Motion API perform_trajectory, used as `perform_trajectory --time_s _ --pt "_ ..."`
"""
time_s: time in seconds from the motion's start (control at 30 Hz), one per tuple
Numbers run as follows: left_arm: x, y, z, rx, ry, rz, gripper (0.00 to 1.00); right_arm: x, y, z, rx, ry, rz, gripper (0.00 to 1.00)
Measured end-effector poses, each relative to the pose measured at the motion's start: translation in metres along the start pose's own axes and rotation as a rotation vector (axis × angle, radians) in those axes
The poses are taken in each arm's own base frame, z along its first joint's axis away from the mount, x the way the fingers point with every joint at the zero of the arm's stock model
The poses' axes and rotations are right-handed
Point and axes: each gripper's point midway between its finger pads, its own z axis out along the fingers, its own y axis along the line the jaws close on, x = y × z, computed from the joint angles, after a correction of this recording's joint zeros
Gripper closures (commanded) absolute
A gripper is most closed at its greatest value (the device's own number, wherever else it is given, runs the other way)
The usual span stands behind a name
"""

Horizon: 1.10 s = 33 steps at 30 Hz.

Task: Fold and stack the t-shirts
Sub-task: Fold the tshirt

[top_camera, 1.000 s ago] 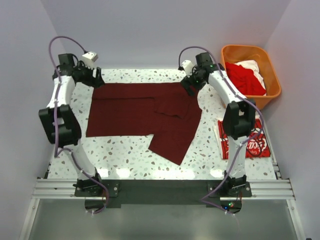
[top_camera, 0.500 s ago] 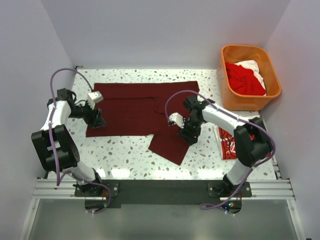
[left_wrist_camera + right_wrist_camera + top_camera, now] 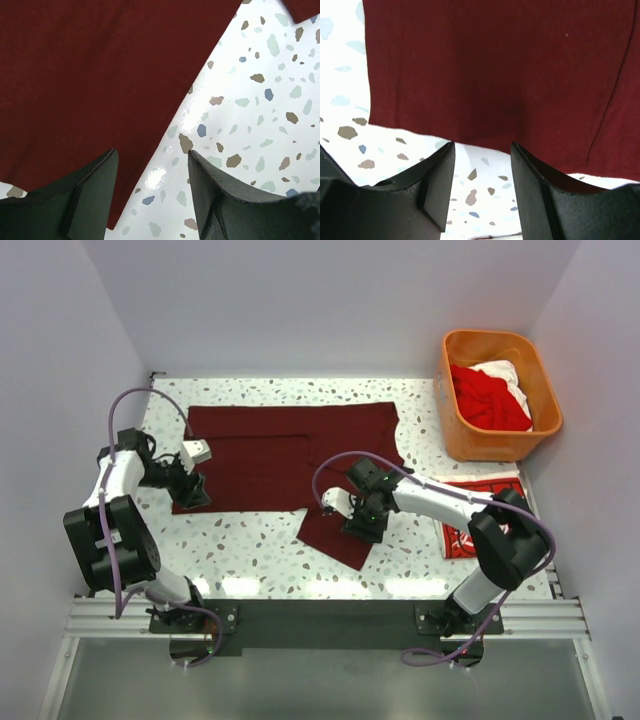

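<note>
Now the maroon t-shirt lies spread across the middle of the desk. The left end effector sits at its lower-left corner and the right end effector at its lower sleeve, both part-open and gripping nothing.

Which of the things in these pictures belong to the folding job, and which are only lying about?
Job:
- dark maroon cloth t-shirt, spread flat
- folded red t-shirt with white script
- red and white shirts, heaped at far right

Lying about:
- orange plastic basket holding that heap
- speckled table
</note>
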Motion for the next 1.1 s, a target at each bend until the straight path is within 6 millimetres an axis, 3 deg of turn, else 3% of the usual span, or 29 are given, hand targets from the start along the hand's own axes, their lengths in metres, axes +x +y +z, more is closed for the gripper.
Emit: perform_trajectory --time_s 0.23,0.3,0.37,0.4,0.43,0.53,0.7,0.83,1.1 --pt "0.005 0.008 0.001 -0.05 0.012 0.014 0.35 0.002 0.002 0.016 0.062 0.019 -0.014 0.46" --pt "0.008 0.009 0.001 -0.06 0.019 0.02 0.35 0.005 0.0 0.02 0.075 0.037 -0.009 0.52" --pt "0.011 0.011 -0.001 -0.068 0.024 0.025 0.37 0.005 -0.002 0.02 0.089 0.036 -0.008 0.64" --pt "0.013 0.013 -0.003 -0.074 0.027 0.032 0.41 0.005 -0.003 0.02 0.092 0.036 -0.007 0.7" --pt "0.015 0.014 -0.004 -0.08 0.028 0.036 0.44 0.004 -0.003 0.02 0.094 0.035 -0.009 0.82" --pt "0.026 0.019 -0.007 -0.07 0.053 0.069 0.55 0.003 -0.003 0.02 0.097 0.033 -0.018 1.0" --pt "0.049 0.028 -0.005 -0.025 0.127 0.175 0.69 0.002 -0.004 0.019 0.097 0.031 -0.019 1.0" --pt "0.062 0.032 -0.005 0.006 0.183 0.276 0.68 0.0 -0.009 0.016 0.091 0.029 -0.003 1.0" --pt "0.081 0.042 -0.009 0.054 0.291 0.413 0.62 -0.011 -0.036 0.001 0.1 -0.024 0.075 1.0"
